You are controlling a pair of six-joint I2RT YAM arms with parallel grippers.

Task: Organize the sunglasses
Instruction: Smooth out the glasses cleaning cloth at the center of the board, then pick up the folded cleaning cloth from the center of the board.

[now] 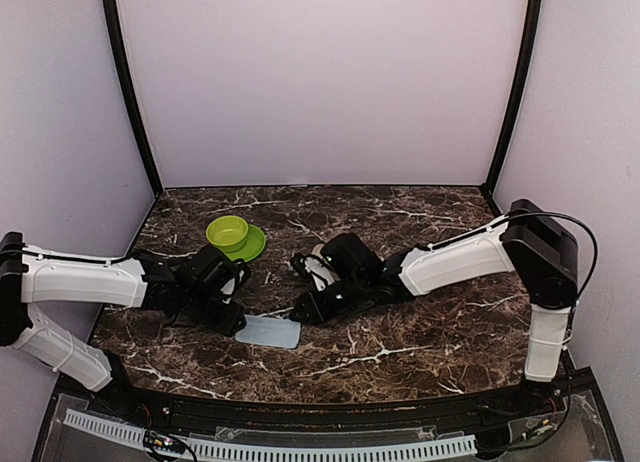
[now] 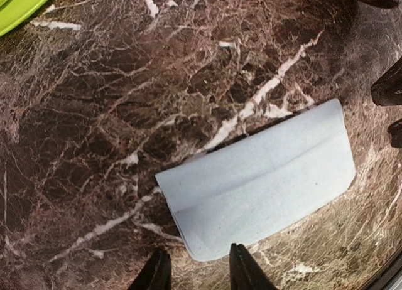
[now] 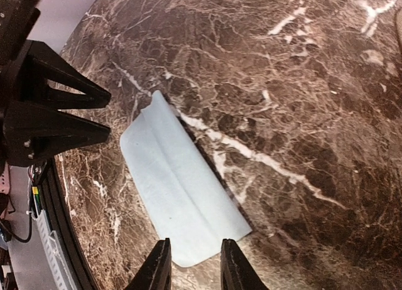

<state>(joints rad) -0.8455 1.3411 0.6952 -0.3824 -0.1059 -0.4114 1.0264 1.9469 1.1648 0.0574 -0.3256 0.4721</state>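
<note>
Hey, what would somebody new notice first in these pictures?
The pale blue folded cloth lies flat on the dark marble table near its front edge, with the left hand and the right hand low at either end. Beyond the left hand, a bright green bowl sits on a matching plate.

Soft, even light from above; the marble table (image 1: 400,352) shows mild sheen and short diffuse shadows; wrist views are sharp, slightly stretched at edges
</note>
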